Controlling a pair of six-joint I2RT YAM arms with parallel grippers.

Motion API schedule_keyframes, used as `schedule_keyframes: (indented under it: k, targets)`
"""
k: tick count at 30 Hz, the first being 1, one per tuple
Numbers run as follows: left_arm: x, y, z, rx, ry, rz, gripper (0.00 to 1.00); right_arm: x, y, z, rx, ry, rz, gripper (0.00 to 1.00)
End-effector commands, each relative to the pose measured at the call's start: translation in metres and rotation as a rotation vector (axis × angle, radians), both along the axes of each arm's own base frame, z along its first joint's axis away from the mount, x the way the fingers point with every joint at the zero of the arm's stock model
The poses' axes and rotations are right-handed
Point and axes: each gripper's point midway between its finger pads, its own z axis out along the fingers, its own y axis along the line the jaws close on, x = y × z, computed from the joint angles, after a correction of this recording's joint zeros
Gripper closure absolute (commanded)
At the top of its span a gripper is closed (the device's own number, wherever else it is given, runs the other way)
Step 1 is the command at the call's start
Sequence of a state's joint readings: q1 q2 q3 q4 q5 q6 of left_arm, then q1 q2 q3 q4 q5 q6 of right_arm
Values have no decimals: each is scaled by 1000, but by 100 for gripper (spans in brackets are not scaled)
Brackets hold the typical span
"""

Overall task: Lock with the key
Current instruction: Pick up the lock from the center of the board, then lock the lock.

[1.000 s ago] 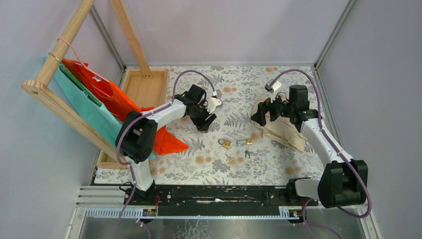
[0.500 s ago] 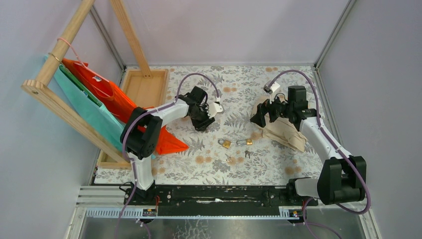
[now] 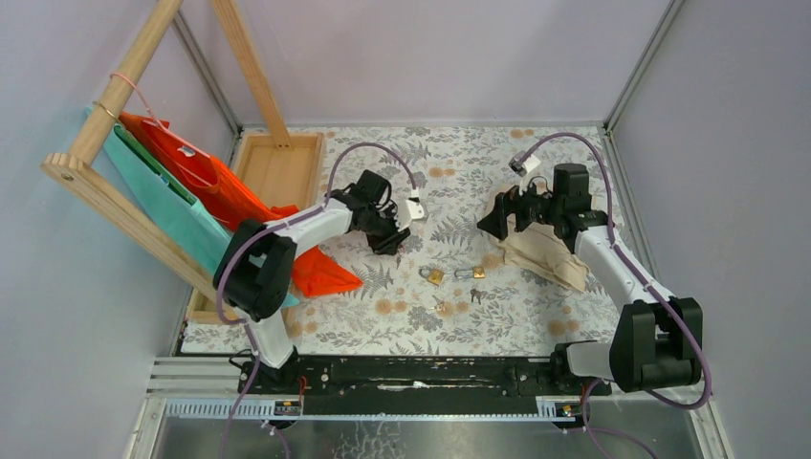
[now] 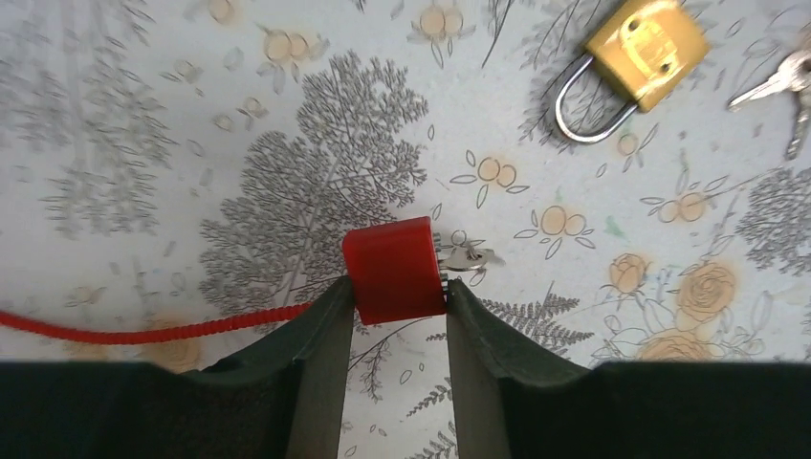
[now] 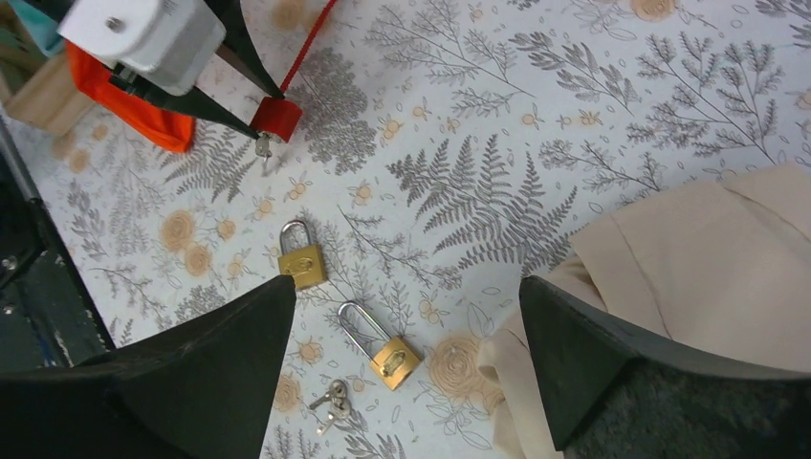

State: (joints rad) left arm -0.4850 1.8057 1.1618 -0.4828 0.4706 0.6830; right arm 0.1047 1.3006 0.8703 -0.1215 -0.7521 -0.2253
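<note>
Status: left gripper (image 4: 397, 292) pinching lock (image 4: 392, 268), right one spread

I see the red lock body squeezed between the left fingers, left of table (image 3: 497, 153) centre. Its cable (image 4: 143, 330) trails left and a key (image 4: 469, 258) pokes from its right face. Two brass padlocks (image 5: 304, 263) lie mid-table. The right gripper (image 5: 406, 296) hangs wide apart over the edge of the beige cloth (image 5: 708, 258).

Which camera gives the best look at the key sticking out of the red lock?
Left wrist: the key shows close up, protruding from the red lock held by the left gripper. The right wrist view shows it small and distant; in the top view it cannot be made out.
</note>
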Motion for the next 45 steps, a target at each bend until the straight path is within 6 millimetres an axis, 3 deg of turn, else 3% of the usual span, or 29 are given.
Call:
schedule_keyframes:
  k: [1, 5, 9, 14, 25, 32, 45]
  targets:
    - [19, -27, 70, -159, -185, -18, 92, 5, 25, 22, 81, -33, 81, 8]
    - [18, -38, 120, -213, -294, -29, 94, 5, 55, 35, 46, -1, 151, 12]
    - [21, -46, 166, -259, -387, -13, 96, 2, 89, 59, 160, 81, 186, 12]
    - [22, -53, 202, -309, -413, 45, 95, 0, 123, 87, 319, 143, 220, 11]
    - [5, -59, 209, -324, -422, 72, 95, -1, 149, 89, 442, 294, 279, 29]
    - [8, -62, 207, -307, -441, 78, 95, -3, 158, 88, 459, 342, 294, 37]
    - [9, -67, 197, -256, -468, 74, 95, -9, 168, 75, 445, 388, 305, 62]
